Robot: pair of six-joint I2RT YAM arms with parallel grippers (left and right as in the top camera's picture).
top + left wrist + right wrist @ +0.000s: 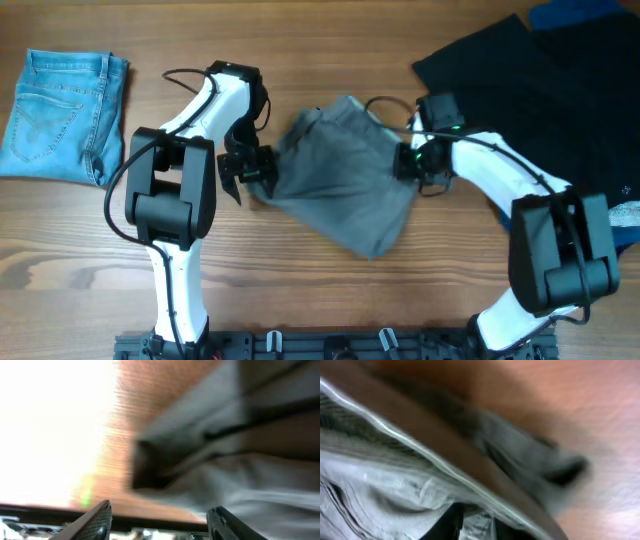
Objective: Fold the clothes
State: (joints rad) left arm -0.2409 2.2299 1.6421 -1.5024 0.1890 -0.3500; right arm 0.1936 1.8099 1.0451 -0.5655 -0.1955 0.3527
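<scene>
Clothes point(345, 175) on table point(300, 290) centre; jeans point(65, 115) left, garment pile point(540, 90) right

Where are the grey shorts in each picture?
Overhead: the grey shorts lie crumpled in the middle.
Left wrist: they fill the right side.
Right wrist: they cover the lower left.
Shared landmark: the wooden table beneath them.

Robot lab bench: left arm point(172, 195) and right arm point(556, 250) on a rail point(330, 346) at a wooden table point(70, 275) with jeans point(62, 115).
</scene>
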